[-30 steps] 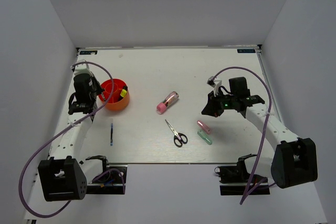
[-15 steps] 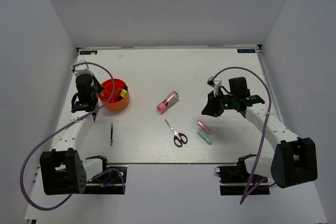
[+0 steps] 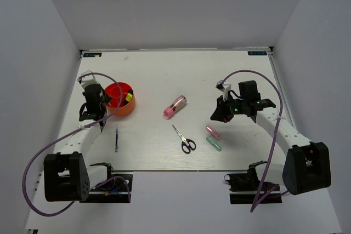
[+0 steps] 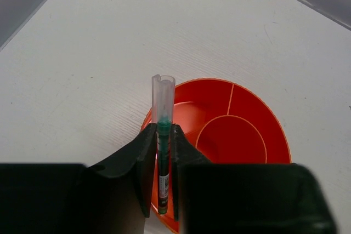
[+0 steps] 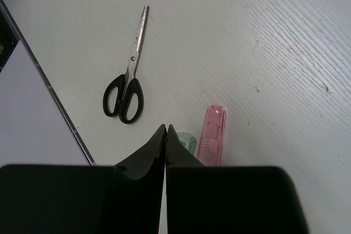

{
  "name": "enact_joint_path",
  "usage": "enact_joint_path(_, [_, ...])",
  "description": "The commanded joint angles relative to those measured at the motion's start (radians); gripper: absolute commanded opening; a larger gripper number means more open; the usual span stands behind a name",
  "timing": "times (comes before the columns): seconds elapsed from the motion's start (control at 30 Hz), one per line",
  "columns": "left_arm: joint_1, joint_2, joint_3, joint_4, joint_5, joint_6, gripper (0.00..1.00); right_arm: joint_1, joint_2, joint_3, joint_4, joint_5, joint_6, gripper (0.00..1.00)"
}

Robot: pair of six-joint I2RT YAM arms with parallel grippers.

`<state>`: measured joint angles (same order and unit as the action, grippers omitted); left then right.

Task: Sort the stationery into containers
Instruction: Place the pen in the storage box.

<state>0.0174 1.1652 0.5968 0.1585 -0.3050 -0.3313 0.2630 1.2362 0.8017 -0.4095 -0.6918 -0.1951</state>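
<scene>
My left gripper (image 4: 164, 154) is pinching a clear-capped green marker (image 4: 163, 100) at nine o'clock of the round red-orange plastic pot (image 4: 247, 102); my right gripper (image 5: 165, 131) is hanging closed, empty.

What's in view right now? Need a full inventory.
table: 1, white, under everything
pot: 1, red-orange with inner dividers, left side
highlighter: 1, yellow cap, inside the pot
marker: 1, black and green with a clear cap, gripped in the left claw at the pot's rim
pen: 1, thin and dark, on the table on the near side of the pot
tube: 1, pink, centre
scissors: 1, black handles, closed, near centre
pink capsule: 1, right of the scissors
green capsule: 1, pale green, beside the pink one
left claw: 1, black, shut on the marker
right claw: 1, black, shut and empty, above the capsules
</scene>
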Motion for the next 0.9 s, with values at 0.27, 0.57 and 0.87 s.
enact_joint_path(0.27, [-0.008,-0.051,0.017,-0.082,0.007,-0.040,0.64,-0.004,-0.004,0.007,0.005,-0.023,-0.020,0.01])
enact_joint_path(0.57, [-0.011,-0.280,0.151,-0.394,0.102,-0.034,0.29,-0.004,-0.026,0.005,0.001,-0.023,-0.029,0.71])
enact_joint_path(0.87, [-0.014,-0.380,0.183,-0.888,0.506,-0.009,0.63,-0.004,-0.006,0.022,0.000,0.009,0.013,0.73])
